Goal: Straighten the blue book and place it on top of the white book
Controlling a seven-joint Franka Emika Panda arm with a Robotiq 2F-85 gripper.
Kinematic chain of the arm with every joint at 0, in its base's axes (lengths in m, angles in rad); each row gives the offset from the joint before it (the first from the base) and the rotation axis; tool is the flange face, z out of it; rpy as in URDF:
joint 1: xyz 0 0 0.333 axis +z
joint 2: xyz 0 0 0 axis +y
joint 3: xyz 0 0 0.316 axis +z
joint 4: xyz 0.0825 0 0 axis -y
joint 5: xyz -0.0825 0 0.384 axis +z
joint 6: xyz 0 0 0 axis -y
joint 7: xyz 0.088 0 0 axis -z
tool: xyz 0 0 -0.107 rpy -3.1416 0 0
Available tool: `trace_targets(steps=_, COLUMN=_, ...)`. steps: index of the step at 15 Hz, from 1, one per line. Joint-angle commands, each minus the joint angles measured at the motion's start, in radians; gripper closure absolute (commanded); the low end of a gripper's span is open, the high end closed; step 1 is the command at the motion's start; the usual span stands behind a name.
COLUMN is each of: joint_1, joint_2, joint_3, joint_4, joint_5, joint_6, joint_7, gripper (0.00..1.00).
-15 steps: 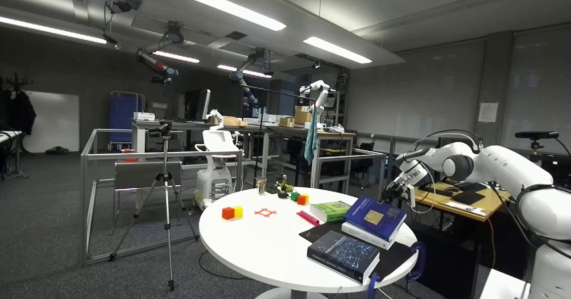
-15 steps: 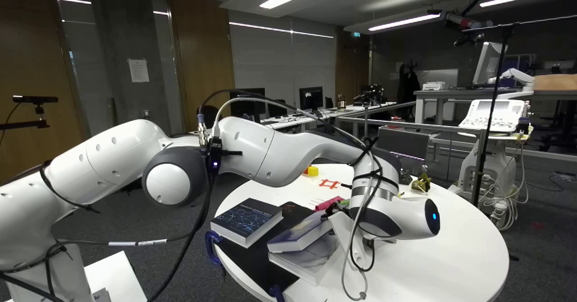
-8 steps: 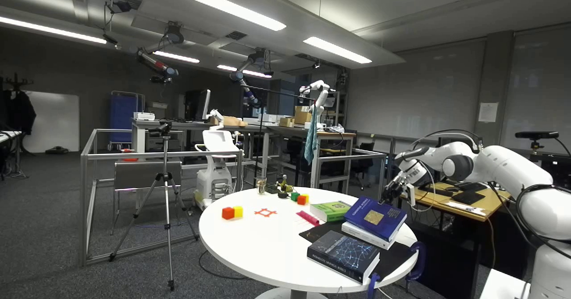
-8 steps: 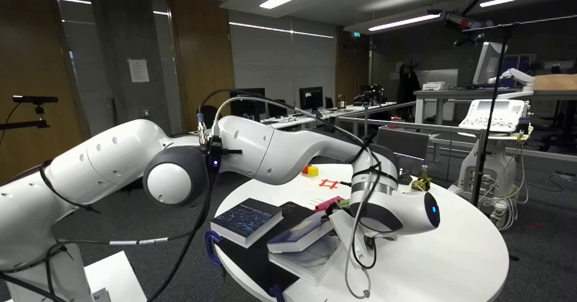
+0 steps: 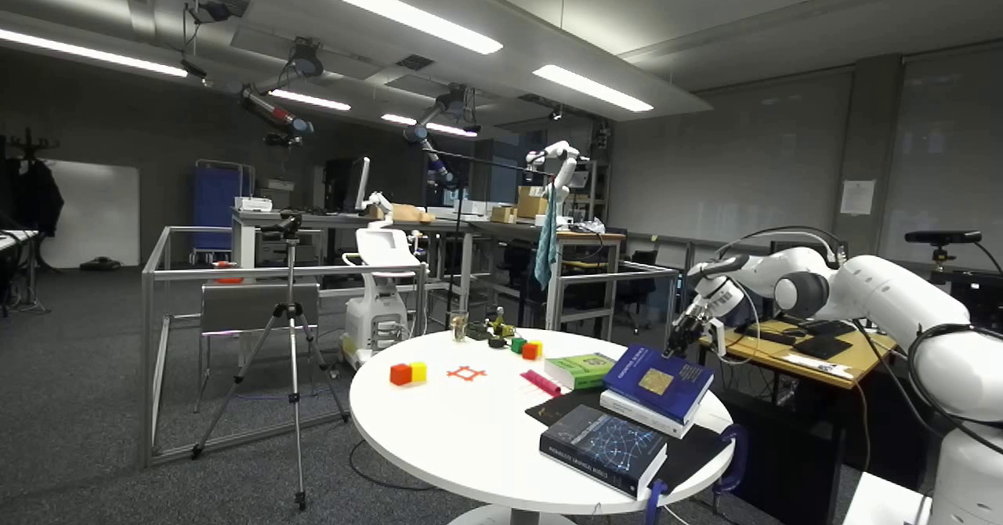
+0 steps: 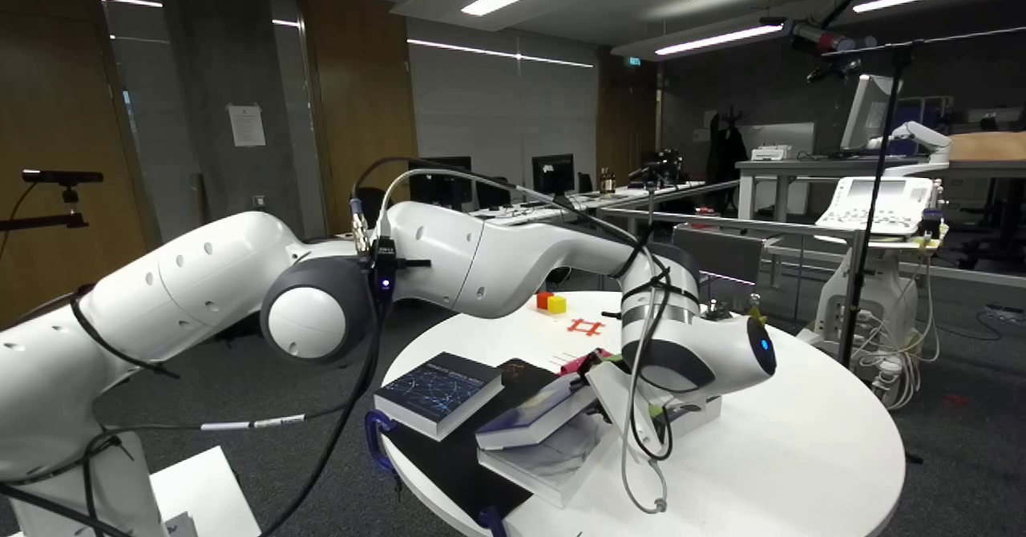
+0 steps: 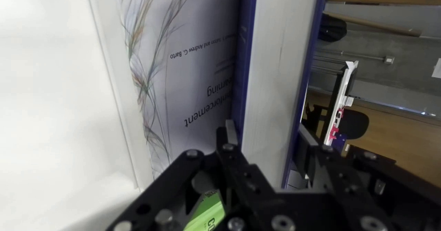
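The blue book (image 5: 680, 390), with a yellowish patch on its cover, lies tilted over the white book (image 5: 644, 415). In an exterior view the blue book (image 6: 531, 415) has one end raised, with a wedge-shaped gap above the white book (image 6: 553, 453). My gripper (image 5: 671, 353) is at the blue book's far edge; it is partly hidden behind the wrist in an exterior view (image 6: 591, 373). In the wrist view its fingers (image 7: 268, 131) straddle the blue book's page edge (image 7: 270, 86), a pad against each cover. The lower finger sits in the gap above the white book's cover (image 7: 200, 51).
A near-black book (image 5: 602, 443) lies beside the stack on a black mat (image 5: 693, 458). A green book (image 5: 578, 370) lies close behind the stack; it shows in the wrist view (image 7: 208, 212). A pink roll (image 5: 541, 382) lies nearby. Blue clamps (image 5: 734, 458) grip the table edge.
The wrist has swung round, inward over the table, while the fingertips stay at the blue book's edge. Both books stay almost where they were. More of the green book shows behind the gripper.
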Motion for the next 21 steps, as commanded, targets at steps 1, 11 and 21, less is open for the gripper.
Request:
trace_targets(steps=1, joint_1=0.007, joint_2=-0.002, joint_3=-0.003, joint_4=0.050, joint_5=-0.022, joint_6=-0.031, joint_7=0.011, gripper=0.82)
trace_targets(steps=11, joint_1=0.019, joint_2=-0.016, joint_3=-0.023, joint_4=0.039, joint_5=-0.100, joint_6=-0.009, joint_7=-0.009, gripper=0.82)
trace_targets(steps=21, joint_1=0.027, joint_2=-0.016, joint_3=-0.030, joint_4=0.048, joint_5=-0.150, joint_6=0.005, joint_7=-0.003, gripper=0.00)
